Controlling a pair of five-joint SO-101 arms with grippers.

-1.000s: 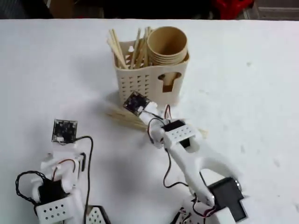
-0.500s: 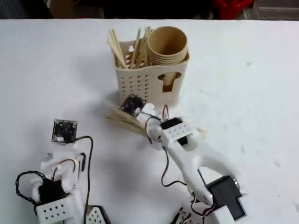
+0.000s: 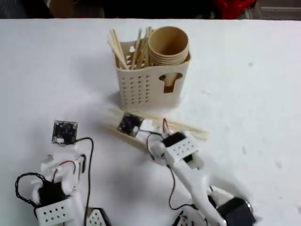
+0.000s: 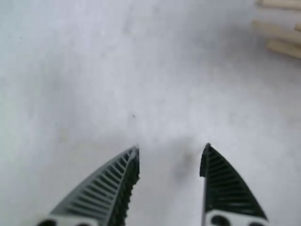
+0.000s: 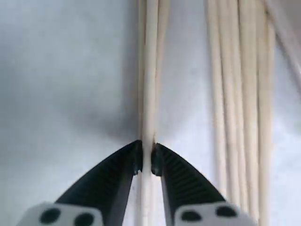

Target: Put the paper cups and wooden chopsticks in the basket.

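Observation:
A cream perforated basket (image 3: 141,84) stands at the table's middle back and holds several wooden chopsticks (image 3: 128,49) beside stacked paper cups (image 3: 168,43). More loose chopsticks (image 3: 188,126) lie flat on the table just in front of it. My right arm (image 3: 178,146) is stretched over them, and my right gripper (image 5: 146,160) is shut on a thin pair of chopsticks (image 5: 149,84), with a further bundle (image 5: 240,94) lying alongside. Near the table's front left my left gripper (image 4: 171,149) hangs open above bare table, and some chopstick ends (image 4: 282,40) lie a little way off.
The white table (image 3: 244,84) has free room to the left and right of the basket. My left arm (image 3: 56,183) and its cable sit at the front left corner. Dark and red objects lie beyond the table's far edge.
My right arm has drawn back from the basket and swung left, down onto the loose chopsticks. More of the chopsticks now show to its right. The left arm has stayed still.

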